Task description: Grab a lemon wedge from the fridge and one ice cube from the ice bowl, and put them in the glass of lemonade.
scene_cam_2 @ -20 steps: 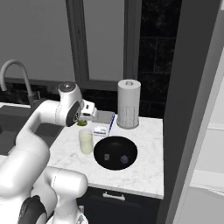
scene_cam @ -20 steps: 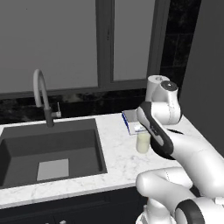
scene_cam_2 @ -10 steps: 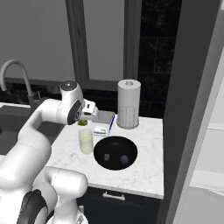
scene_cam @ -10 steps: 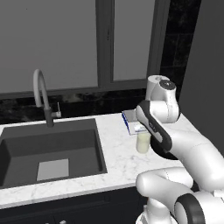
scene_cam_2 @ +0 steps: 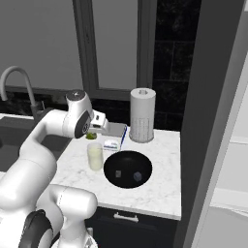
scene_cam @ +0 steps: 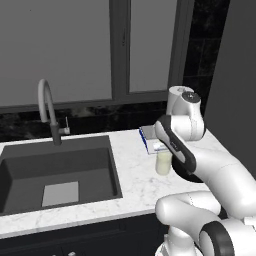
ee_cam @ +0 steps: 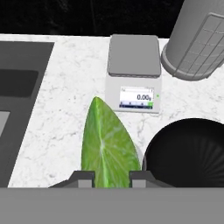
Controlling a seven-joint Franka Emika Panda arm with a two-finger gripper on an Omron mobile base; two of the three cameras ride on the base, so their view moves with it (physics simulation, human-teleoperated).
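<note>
**Lemon wedge held above the glass**

The gripper (ee_cam: 107, 176) is closed narrow on the lemon wedge (ee_cam: 108, 146), which sits between the two finger tips with its green-yellow face to the camera. In the right base view the wedge (scene_cam_2: 91, 136) hangs just above the glass of lemonade (scene_cam_2: 95, 156). The glass stands on the marble counter (scene_cam_2: 155, 189), just beside the black ice bowl (scene_cam_2: 128, 169). Two ice cubes (scene_cam_2: 137, 177) lie inside the bowl. Behind them is a small kitchen scale (ee_cam: 134, 72) and the paper towel roll (scene_cam_2: 142, 115). The sink (scene_cam: 55, 170) is to the left, well apart.
</note>
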